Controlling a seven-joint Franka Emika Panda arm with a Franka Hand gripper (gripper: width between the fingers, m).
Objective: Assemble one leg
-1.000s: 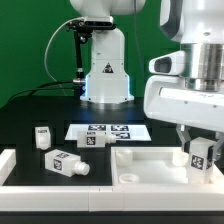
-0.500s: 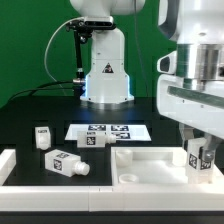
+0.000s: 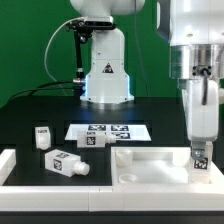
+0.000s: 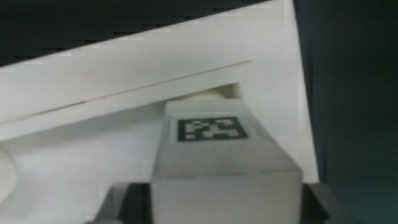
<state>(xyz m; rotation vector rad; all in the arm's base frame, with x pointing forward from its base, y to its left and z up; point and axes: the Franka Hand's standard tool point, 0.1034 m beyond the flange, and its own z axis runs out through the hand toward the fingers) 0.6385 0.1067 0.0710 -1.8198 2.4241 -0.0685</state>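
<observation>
Leg [image 4: 215, 150] tag: unreadable black-and-white pattern

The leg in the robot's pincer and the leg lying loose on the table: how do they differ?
The held leg stands upright; the loose leg lies on its side. The held leg is clamped in the pincer over the white panel; the loose leg rests free on the dark table, at the exterior view's left. The loose leg's round peg end shows; the held leg's is hidden. Both are small white blocks with a black-and-white tag.
</observation>
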